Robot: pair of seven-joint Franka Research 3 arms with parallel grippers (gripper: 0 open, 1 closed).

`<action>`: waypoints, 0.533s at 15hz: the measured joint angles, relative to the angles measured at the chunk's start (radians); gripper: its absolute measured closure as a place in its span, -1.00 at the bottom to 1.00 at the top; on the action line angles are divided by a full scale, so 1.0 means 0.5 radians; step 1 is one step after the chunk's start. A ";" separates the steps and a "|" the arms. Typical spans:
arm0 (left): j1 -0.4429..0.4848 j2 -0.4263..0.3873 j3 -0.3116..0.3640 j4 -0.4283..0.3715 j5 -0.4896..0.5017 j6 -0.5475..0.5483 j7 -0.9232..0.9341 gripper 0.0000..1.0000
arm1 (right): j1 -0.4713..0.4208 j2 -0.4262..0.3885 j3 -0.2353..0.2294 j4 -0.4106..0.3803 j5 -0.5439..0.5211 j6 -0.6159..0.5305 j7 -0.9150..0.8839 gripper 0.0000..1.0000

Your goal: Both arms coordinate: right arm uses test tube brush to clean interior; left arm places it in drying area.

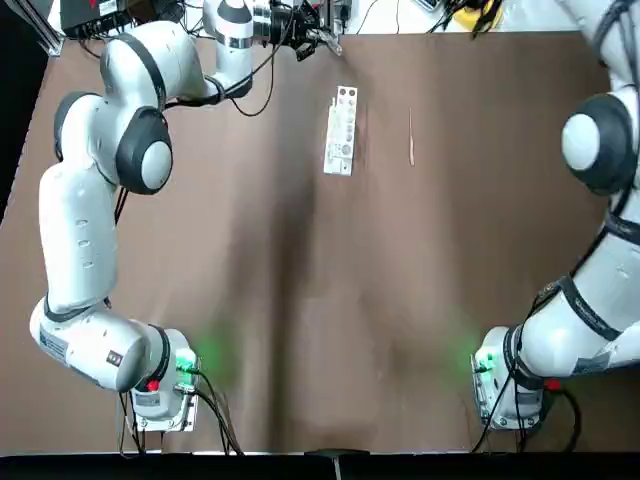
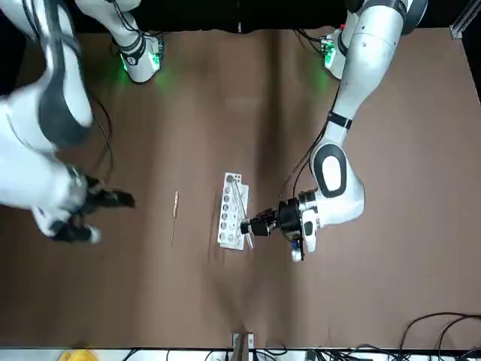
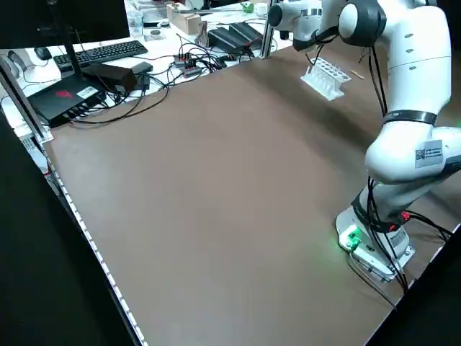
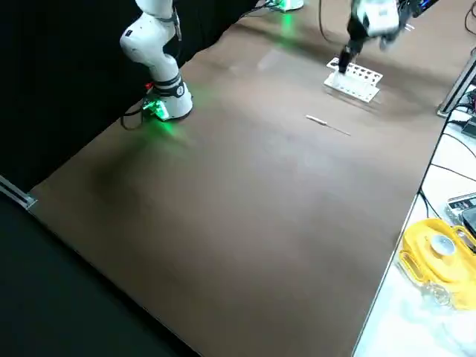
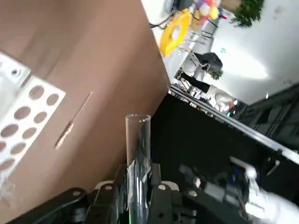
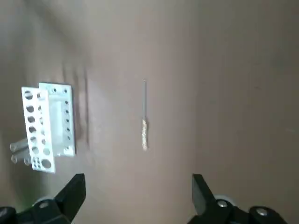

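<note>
My left gripper (image 5: 135,186) is shut on a clear glass tube (image 5: 138,140) that stands up between its fingers. In the front view the left gripper (image 2: 254,224) hovers right beside the far end of the drying area (image 2: 231,210), a white rack with a row of round holes. The test tube brush (image 1: 411,137) lies flat on the table to the right of the drying area (image 1: 342,130). My right gripper (image 6: 138,193) hangs open high above the test tube brush (image 6: 144,122), with nothing between its fingers.
Cables, a keyboard and boxes crowd the bench beyond the table's far edge (image 3: 144,58). A yellow object (image 4: 435,253) sits off the table's far right corner. The two arm bases (image 1: 160,385) (image 1: 505,375) stand at the near edge.
</note>
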 joint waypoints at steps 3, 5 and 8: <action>0.004 0.000 0.000 -0.018 0.000 -0.001 -0.532 0.54 | -0.008 -0.331 0.001 -0.006 -0.152 -0.283 0.000 -1.00; 0.015 0.001 0.000 -0.031 0.000 -0.010 -0.713 0.54 | -0.033 -0.449 0.001 -0.012 -0.197 -0.437 -0.010 -1.00; 0.054 0.015 -0.001 -0.048 -0.067 -0.142 -0.887 0.54 | -0.083 -0.589 -0.031 -0.076 -0.204 -0.509 -0.170 -1.00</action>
